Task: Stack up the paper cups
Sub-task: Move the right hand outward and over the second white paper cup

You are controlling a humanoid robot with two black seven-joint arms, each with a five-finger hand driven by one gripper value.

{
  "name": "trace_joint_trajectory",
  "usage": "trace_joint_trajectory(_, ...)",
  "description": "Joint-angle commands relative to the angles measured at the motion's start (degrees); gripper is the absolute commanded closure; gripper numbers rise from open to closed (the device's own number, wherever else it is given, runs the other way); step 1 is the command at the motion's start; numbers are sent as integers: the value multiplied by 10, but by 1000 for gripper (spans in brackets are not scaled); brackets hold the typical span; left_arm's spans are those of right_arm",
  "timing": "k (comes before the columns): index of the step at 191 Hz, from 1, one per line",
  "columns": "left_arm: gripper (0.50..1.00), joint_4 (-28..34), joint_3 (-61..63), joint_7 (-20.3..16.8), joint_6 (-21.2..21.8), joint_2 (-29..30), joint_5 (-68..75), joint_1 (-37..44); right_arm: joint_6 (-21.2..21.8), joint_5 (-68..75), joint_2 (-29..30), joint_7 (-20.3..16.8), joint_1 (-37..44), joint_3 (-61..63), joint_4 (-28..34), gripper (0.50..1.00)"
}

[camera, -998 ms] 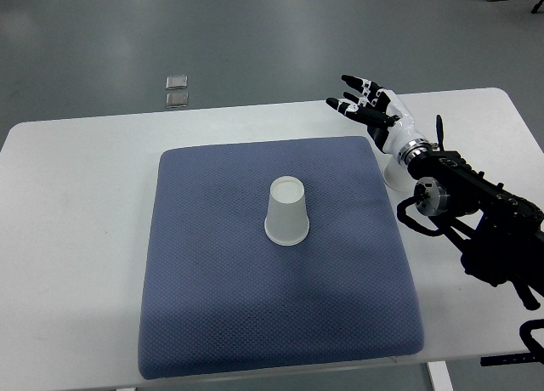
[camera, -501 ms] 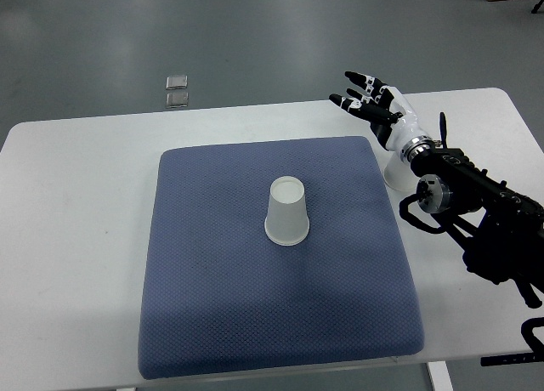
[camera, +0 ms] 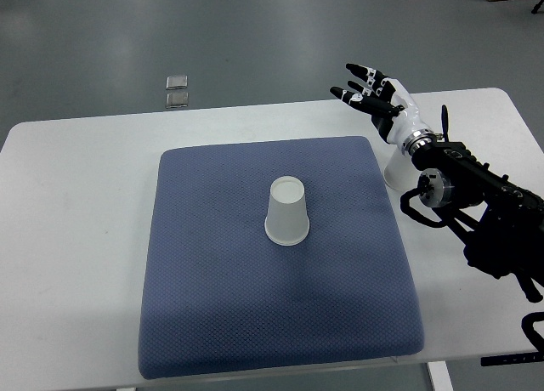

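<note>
Your right hand [camera: 380,102], fingers [camera: 361,84] spread and empty, hovers near the table's [camera: 76,178] far right edge above a second white paper cup [camera: 394,171] (half hidden); grasp it next, then cap the upturned white paper cup [camera: 287,211] mid-pad.

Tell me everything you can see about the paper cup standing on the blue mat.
The paper cup is plain white and looks like thin paper. It stands upside down, its flat base up and its wider rim resting on the blue mat, near the mat's middle. It looks undented and stands straight as the camera sees it. Nothing but the mat touches it; the right hand hovers far off, fingers spread.
</note>
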Motion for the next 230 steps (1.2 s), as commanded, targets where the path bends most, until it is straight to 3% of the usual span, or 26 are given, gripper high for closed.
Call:
trace_joint_trajectory(1, 500, 0, 0, 1, 0, 0, 0, 0, 11, 0, -2, 3, 2, 1, -4, 581)
trace_joint_trajectory(112, 500, 0, 0, 0, 0, 0, 0, 0, 28, -2, -51, 20, 17, -1, -9, 581)
trace_joint_trajectory(135, 500, 0, 0, 1, 0, 0, 0, 0, 77, -43, -76, 43, 28, -22, -9, 583)
trace_joint_trajectory(167, 500, 0, 0, 0, 0, 0, 0, 0, 165, -255, -130, 75, 33, -35, -13, 583)
trace_joint_trajectory(201, 500, 0, 0, 0, 0, 0, 0, 0, 215, -416, -164, 91, 51, -40, -14, 583)
trace_joint_trajectory(230, 500, 0, 0, 0, 0, 0, 0, 0, 224, -536, -172, 98, 62, -58, -14, 581)
